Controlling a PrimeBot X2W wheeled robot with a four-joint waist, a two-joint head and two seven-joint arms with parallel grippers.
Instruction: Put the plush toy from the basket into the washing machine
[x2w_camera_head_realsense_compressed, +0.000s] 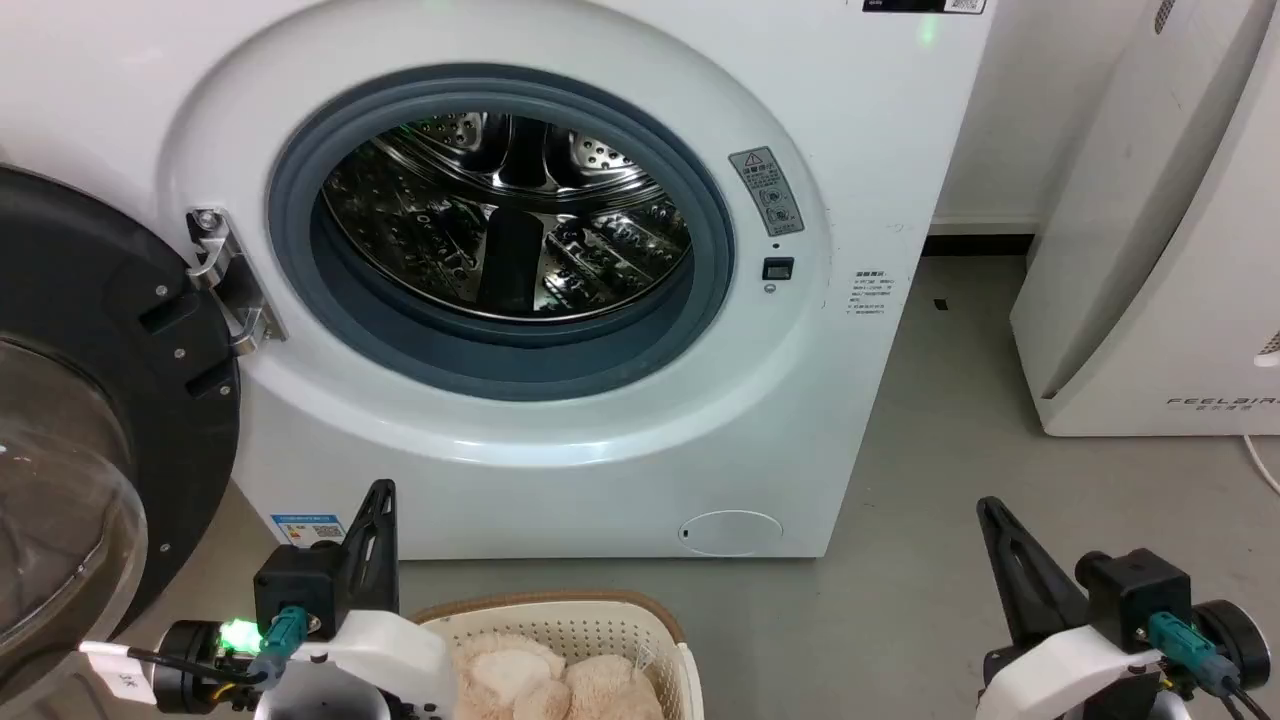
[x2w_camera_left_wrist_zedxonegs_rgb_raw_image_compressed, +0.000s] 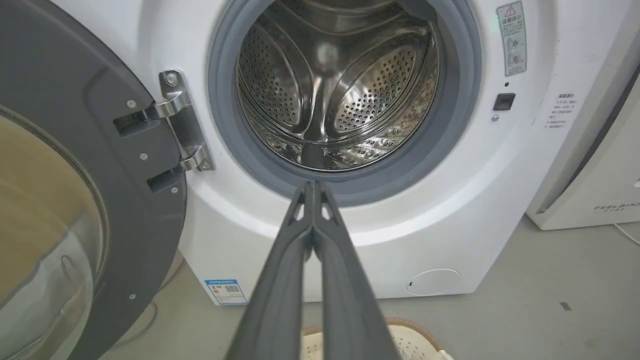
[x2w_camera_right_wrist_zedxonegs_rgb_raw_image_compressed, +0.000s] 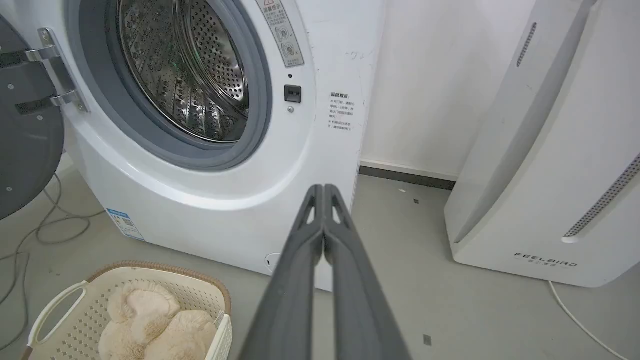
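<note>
Washer (x2w_camera_head_realsense_compressed: 560, 450) stands straight ahead of both claws, porthole above fingertip level. Its door (x2w_camera_head_realsense_compressed: 90, 330) is swung wide open, off to the left of the L claw (x2w_camera_left_wrist_zedxonegs_rgb_raw_image_compressed: 313, 187). White unit (x2w_camera_right_wrist_zedxonegs_rgb_raw_image_compressed: 540, 175) sits right of the R claw (x2w_camera_right_wrist_zedxonegs_rgb_raw_image_compressed: 324, 189), well apart. Drum (x2w_camera_head_realsense_compressed: 510, 215) looks bare inside. Basket (x2w_camera_head_realsense_compressed: 545, 602) is on the floor (x2w_camera_head_realsense_compressed: 950, 450) below the claws, just right of the L one and down-left of the R one. Toy (x2w_camera_right_wrist_zedxonegs_rgb_raw_image_compressed: 155, 330) lies inside it, covering most of the bottom. Both claws are clenched, fingers pressed together, nothing in them.

Grab not begun yet, I'd say. L claw is nearer, so prob. the one to use. Spread the fingers first, drop in from above inside the rim, and bite deep into a thick part of the body. Fur tips alone will likely slip. Lift straight up till the toy clears the rim, else the basket may drag along.

Edges/room: hinge (x2w_camera_head_realsense_compressed: 225, 285) and door edge crowd the L side, so keep the carry toward centre. Gasket (x2w_camera_head_realsense_compressed: 500, 370) lip is the sill to cross. Go well past it before letting go, or a limb may hang out. There's open floor btwn washer and unit for the R arm. Cables (x2w_camera_right_wrist_zedxonegs_rgb_raw_image_compressed: 45, 230) lie far left of it.
</note>
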